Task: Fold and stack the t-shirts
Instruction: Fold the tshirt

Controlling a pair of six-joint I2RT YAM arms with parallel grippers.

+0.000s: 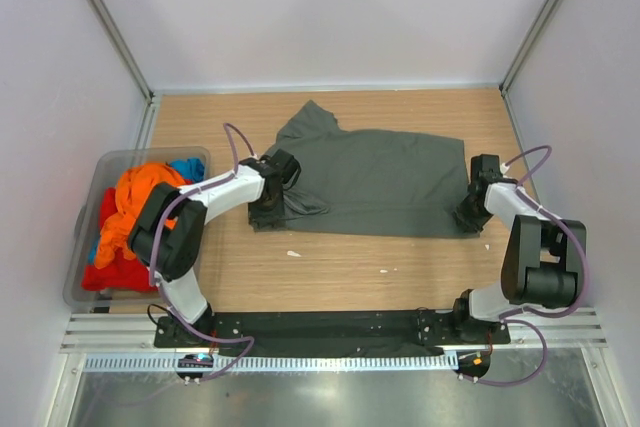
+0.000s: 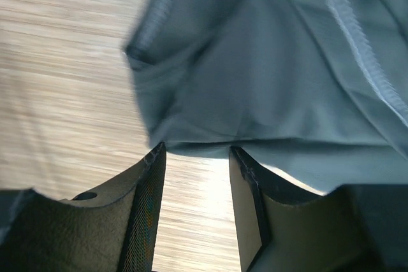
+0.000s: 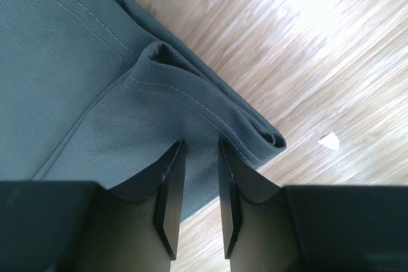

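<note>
A dark grey-green t-shirt [image 1: 380, 182] lies spread flat on the wooden table, one sleeve pointing to the far left. My left gripper [image 1: 268, 209] is at its near left corner, where the cloth bunches. In the left wrist view the jaws [image 2: 194, 150] are open, with the shirt's folded edge [image 2: 268, 62] at the fingertips and bare wood between them. My right gripper [image 1: 470, 217] is at the near right corner. In the right wrist view the jaws [image 3: 199, 144] stand a little apart over the doubled hem corner [image 3: 70, 74]. Orange [image 1: 140, 197], red [image 1: 115, 269] and blue [image 1: 187, 167] shirts lie in the bin.
A translucent grey plastic bin [image 1: 85, 237] stands at the table's left edge. Small white scraps [image 1: 293, 253] lie on the wood in front of the shirt; one shows in the right wrist view [image 3: 329, 140]. Walls close in the table on three sides.
</note>
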